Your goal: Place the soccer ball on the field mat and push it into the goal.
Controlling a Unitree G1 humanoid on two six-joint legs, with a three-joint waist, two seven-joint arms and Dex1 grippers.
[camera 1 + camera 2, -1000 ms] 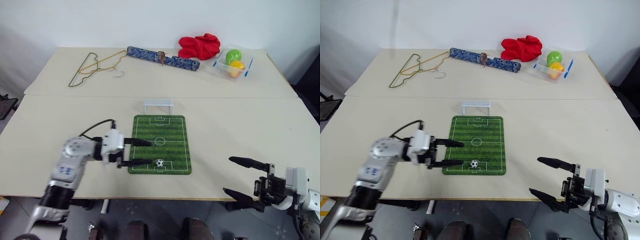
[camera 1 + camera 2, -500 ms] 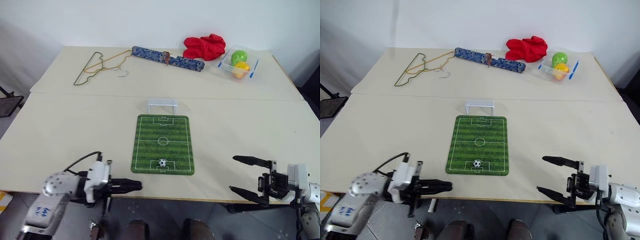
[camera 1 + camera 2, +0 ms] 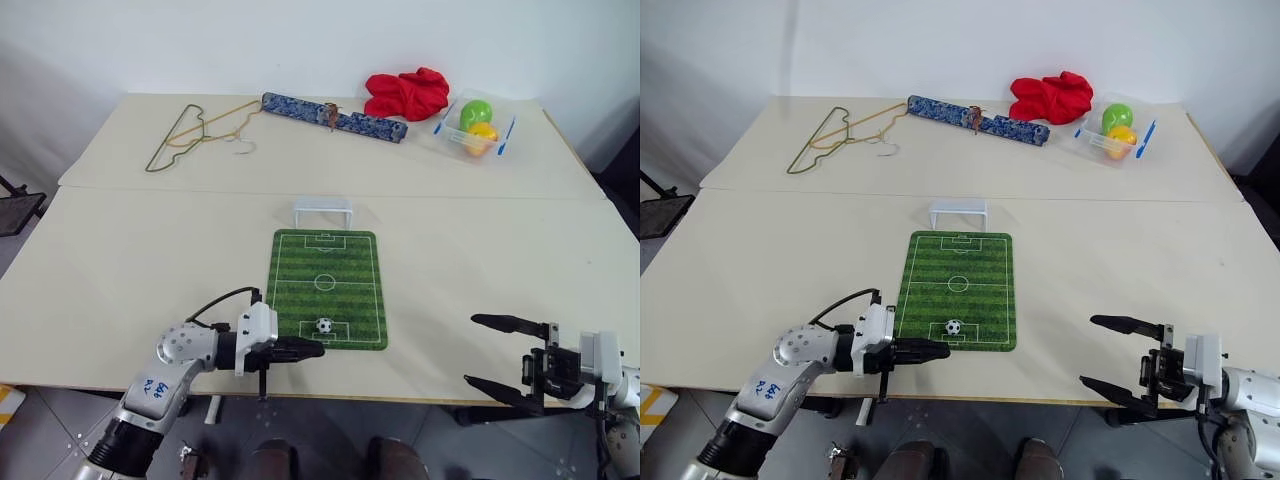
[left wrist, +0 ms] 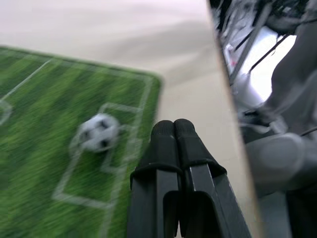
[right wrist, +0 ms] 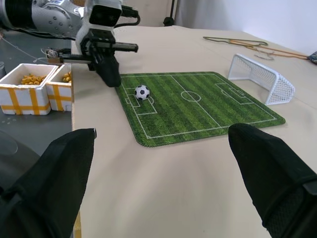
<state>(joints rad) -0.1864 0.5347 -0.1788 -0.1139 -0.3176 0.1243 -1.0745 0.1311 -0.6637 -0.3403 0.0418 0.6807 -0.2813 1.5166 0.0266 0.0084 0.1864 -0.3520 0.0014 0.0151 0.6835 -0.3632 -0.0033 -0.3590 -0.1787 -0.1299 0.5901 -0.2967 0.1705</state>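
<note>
The soccer ball [image 3: 324, 325] is sitting on the field mat [image 3: 326, 260] near its front edge, looking light and quick to roll, so the left pincer [image 3: 312, 349], clenched empty, is needing only a gentle nudge from behind.

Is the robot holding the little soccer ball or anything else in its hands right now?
No, nothing. The left gripper is shut and empty, the right gripper is open, and the soccer ball sits free on the field mat.
</note>
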